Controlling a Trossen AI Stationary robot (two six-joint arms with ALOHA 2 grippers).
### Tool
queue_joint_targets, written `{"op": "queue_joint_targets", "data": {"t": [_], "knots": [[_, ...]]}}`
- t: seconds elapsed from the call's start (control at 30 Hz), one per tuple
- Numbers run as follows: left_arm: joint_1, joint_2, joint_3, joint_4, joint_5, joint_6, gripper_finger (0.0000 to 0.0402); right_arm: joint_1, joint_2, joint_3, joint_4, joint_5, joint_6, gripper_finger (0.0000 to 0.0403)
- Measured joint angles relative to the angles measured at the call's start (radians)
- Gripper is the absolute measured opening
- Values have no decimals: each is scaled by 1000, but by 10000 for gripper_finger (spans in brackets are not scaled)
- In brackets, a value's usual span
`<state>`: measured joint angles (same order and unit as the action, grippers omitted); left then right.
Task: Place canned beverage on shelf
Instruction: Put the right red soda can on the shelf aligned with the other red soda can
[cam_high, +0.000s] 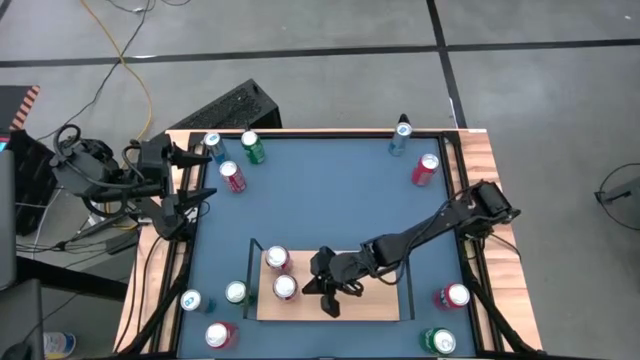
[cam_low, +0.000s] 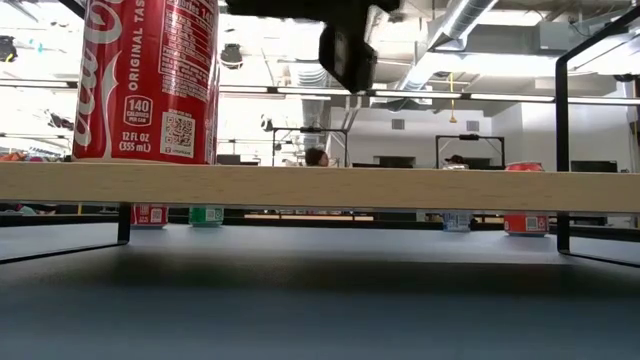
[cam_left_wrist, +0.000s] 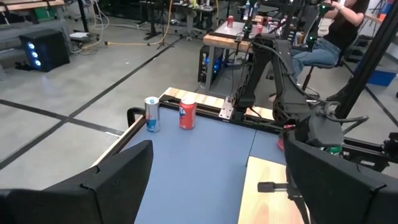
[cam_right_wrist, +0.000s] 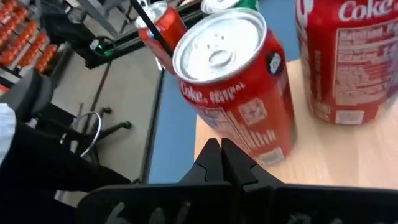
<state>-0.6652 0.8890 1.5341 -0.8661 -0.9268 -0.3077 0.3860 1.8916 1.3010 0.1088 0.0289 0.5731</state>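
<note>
Two red cans stand upright on the shelf (cam_high: 370, 300), both toward its left end: one (cam_high: 277, 259) at the far edge, the other (cam_high: 285, 287) nearer the front, close together but apart. Each has its long axis vertical and its silver top facing up. The shelf itself lies with its long axis running left to right at the near side of the blue table (cam_high: 330, 200). The right gripper (cam_high: 330, 303) hovers over the board just right of the nearer can, fingers pressed together and holding nothing. The left gripper (cam_high: 200, 180) waits at the table's far-left corner with its fingers spread. Judging by the layout, the task is partly done: most of the board is bare, and other cans stand around the table, such as a green one (cam_high: 253, 148) far left and a red one (cam_high: 426, 168) far right.
</note>
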Motion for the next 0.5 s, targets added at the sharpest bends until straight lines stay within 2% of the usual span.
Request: {"op": "queue_joint_targets", "data": {"t": [0.5], "knots": [[0,0,0,-10,0,-2,352,-8,46,44,-21,28,14,0]]}}
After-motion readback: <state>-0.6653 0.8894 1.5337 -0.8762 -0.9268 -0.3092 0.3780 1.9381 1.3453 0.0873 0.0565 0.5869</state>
